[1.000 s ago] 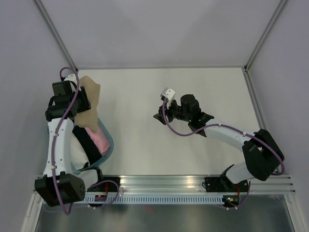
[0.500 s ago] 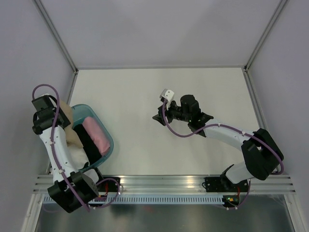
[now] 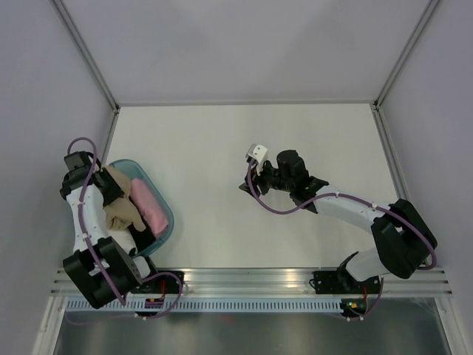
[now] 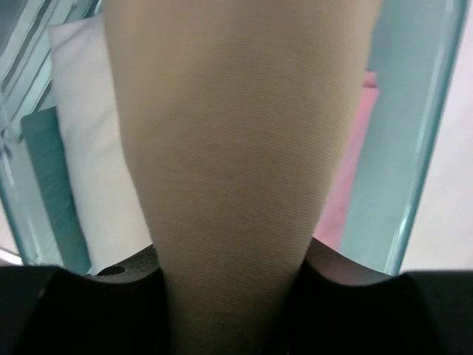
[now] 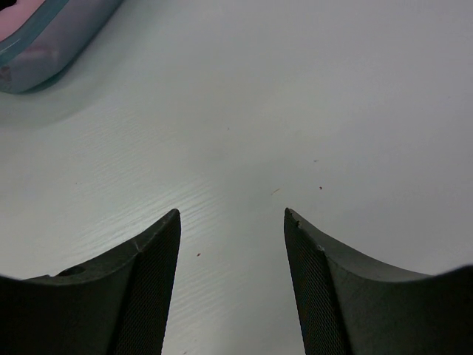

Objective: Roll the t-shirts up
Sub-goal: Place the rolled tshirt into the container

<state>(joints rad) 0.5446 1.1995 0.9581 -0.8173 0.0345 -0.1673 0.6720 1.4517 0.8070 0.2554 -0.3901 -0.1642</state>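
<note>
My left gripper [image 3: 109,186] is shut on the tan t-shirt [image 3: 123,207] and holds it bunched over the teal basket [image 3: 168,214] at the table's left. In the left wrist view the tan t-shirt [image 4: 229,133] fills the middle between my fingers [image 4: 126,285]. A pink rolled t-shirt [image 3: 148,205] lies in the basket beside it and also shows in the left wrist view [image 4: 353,170]. A white t-shirt [image 4: 89,155] lies on the other side. My right gripper [image 3: 244,186] is open and empty above bare table near the middle [image 5: 231,216].
The basket's translucent teal wall [image 4: 417,111] stands right of the shirt in the left wrist view. Its corner [image 5: 44,37] shows at the top left of the right wrist view. Grey walls and metal posts [image 3: 89,59] bound the table [image 3: 295,133].
My left arm has swung the tan t-shirt from the table's far left corner back and down over the basket, and the shirt is now bunched. My right arm has barely moved.
</note>
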